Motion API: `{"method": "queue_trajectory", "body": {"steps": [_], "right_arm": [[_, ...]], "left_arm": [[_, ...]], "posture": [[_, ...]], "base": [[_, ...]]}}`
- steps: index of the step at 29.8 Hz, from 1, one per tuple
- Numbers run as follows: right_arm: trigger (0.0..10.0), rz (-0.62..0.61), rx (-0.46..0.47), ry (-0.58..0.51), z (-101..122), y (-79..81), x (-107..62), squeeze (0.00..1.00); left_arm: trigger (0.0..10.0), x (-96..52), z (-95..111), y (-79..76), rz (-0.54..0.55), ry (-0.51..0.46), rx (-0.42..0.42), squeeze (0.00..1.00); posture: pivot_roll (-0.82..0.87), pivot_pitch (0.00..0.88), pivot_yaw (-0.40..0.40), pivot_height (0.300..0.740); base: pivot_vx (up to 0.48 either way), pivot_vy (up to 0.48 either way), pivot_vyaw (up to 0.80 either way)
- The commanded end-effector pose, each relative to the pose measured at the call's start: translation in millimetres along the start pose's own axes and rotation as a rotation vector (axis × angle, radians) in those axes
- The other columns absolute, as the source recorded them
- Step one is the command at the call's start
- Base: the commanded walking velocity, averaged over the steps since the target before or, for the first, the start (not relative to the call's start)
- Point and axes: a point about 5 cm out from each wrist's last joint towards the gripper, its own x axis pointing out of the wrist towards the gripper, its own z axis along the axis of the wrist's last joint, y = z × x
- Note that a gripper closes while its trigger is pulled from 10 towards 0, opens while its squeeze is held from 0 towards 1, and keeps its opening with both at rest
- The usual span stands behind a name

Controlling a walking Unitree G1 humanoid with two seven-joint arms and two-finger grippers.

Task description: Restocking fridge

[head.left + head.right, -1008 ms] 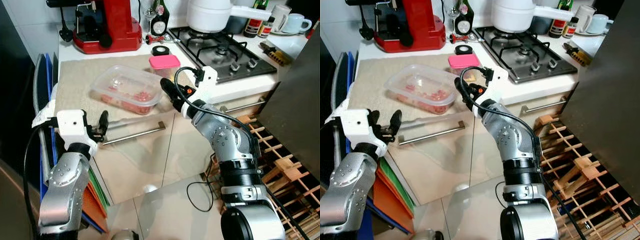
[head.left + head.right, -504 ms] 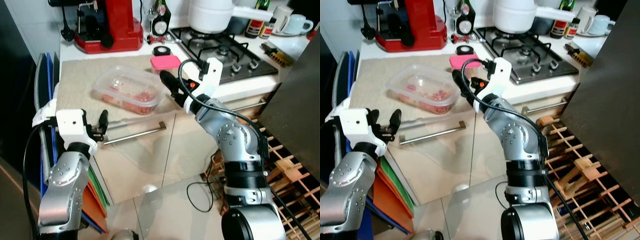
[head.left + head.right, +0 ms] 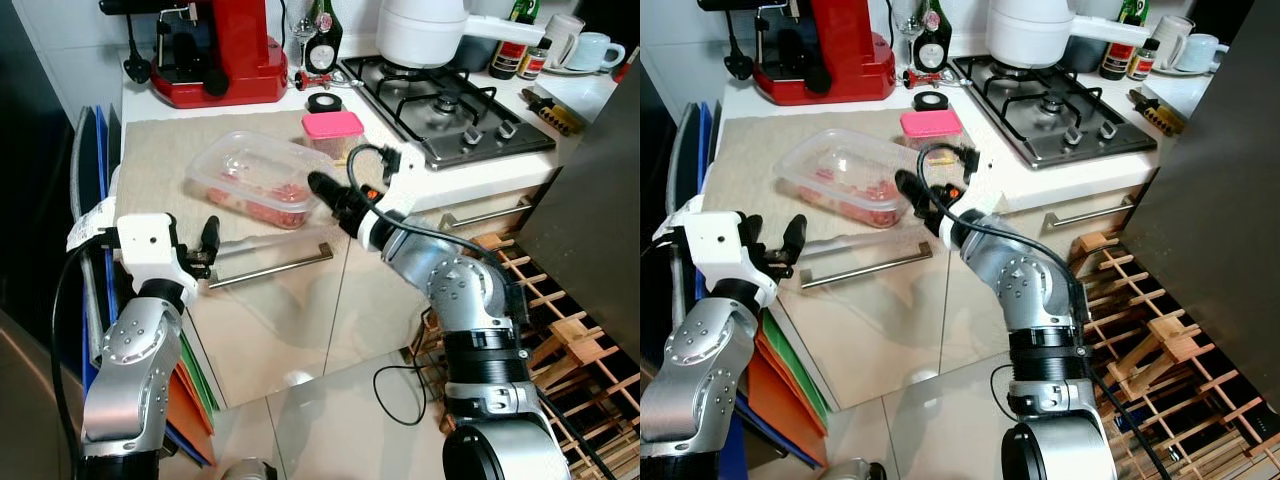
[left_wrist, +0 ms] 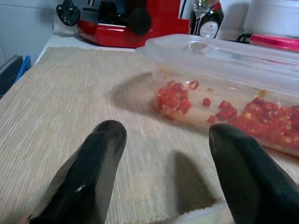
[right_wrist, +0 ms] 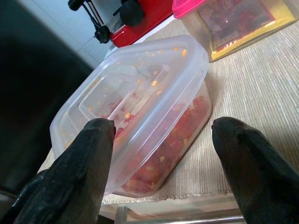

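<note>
Barely begun: clear tub of red bits (image 3: 258, 178) sat on counter (image 3: 160, 160), centre of frame, nothing stocked yet. Right hand (image 3: 322, 190) spread wide, near tub's corner. Left hand (image 3: 207, 243) wide, empty, lower left.

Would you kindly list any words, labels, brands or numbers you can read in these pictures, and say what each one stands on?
None can be read.
Dark bottle behind the red machine: round label, too blurred.
Bottles by the white pot: labels too small.
Clear container and pink-lidded box: no print visible.
</note>
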Motion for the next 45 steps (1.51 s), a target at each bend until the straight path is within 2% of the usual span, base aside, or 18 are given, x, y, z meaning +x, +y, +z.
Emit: {"method": "queue_trajectory", "body": {"steps": [1,5,6,7,12,27,28,31,33,35,36,40,42,45], "right_arm": [[10.0,0.043,0.010,0.006,-4.8,16.8,9.8,0.00],[10.0,0.031,-0.001,-0.001,-4.5,14.9,12.5,0.00],[2.7,0.019,-0.019,-0.015,-3.1,14.2,13.8,0.00],[0.0,0.013,-0.035,-0.022,-2.2,13.9,14.4,0.00],[0.0,0.003,-0.075,-0.038,0.2,13.3,15.8,0.00],[0.0,0.030,-0.053,-0.072,3.5,14.9,17.0,0.00],[0.0,0.035,-0.053,-0.083,5.3,15.4,16.2,0.04],[0.0,0.041,-0.052,-0.093,7.0,15.8,15.7,0.04],[0.0,0.043,-0.052,-0.108,9.6,16.0,14.8,0.23],[0.0,0.043,-0.053,-0.113,10.6,16.0,14.4,0.23],[0.0,0.045,-0.055,-0.122,12.3,16.3,13.8,0.31],[0.0,0.050,-0.065,-0.138,15.6,17.0,12.9,0.31],[0.0,0.042,-0.075,-0.154,20.1,14.5,12.6,0.30],[0.0,0.046,-0.082,-0.180,26.1,14.9,12.5,0.29]], "left_arm": [[10.0,2.2,1.3,-2.7,-0.003,-0.006,0.003,0.00],[10.0,3.7,2.5,-2.9,-0.001,-0.010,0.003,0.00],[10.0,4.6,2.9,-3.2,0.000,-0.012,0.002,0.00],[10.0,5.0,3.1,-3.5,0.001,-0.013,0.001,0.00],[10.0,6.3,3.5,-4.6,0.000,-0.015,-0.001,0.00],[10.0,11.4,3.7,-6.1,0.008,-0.003,-0.008,0.00],[10.0,12.1,3.9,-6.8,0.006,-0.002,-0.010,0.00],[10.0,12.9,4.1,-7.5,0.005,-0.002,-0.012,0.00],[10.0,13.4,4.5,-7.9,0.002,-0.001,-0.013,0.00],[10.0,13.6,4.6,-7.9,0.001,-0.001,-0.014,0.00],[10.0,13.6,4.6,-8.1,-0.003,-0.001,-0.014,0.00],[10.0,11.3,2.3,-6.9,-0.016,0.009,-0.009,0.00],[10.0,1.4,-6.8,-5.2,-0.022,0.038,-0.006,0.00],[10.0,-2.4,-8.7,-6.6,-0.022,0.040,-0.008,0.00]], "posture": [[0.07,0.000,-0.034,0.740],[0.07,0.005,-0.035,0.740],[0.07,0.006,-0.035,0.740],[0.07,0.006,-0.035,0.740],[0.06,0.008,-0.036,0.740],[0.06,0.008,-0.031,0.740],[0.06,0.007,-0.029,0.740],[0.06,0.007,-0.029,0.740],[0.05,0.007,-0.023,0.740],[0.05,0.007,-0.023,0.740],[0.05,0.008,-0.021,0.740],[0.05,0.009,-0.019,0.740],[0.06,0.012,-0.020,0.740],[0.06,0.012,-0.024,0.740]], "base": [[0.000,0.000,0.00],[0.000,0.000,0.00],[0.000,0.000,0.00],[0.000,0.000,0.00],[0.000,0.000,0.00],[0.000,0.000,0.00],[0.000,0.000,0.00],[0.000,0.000,0.00],[0.000,0.000,0.00],[0.000,0.000,0.00],[0.000,0.000,0.00],[0.000,0.000,0.00],[0.000,0.000,0.00],[0.000,0.000,0.00]]}}
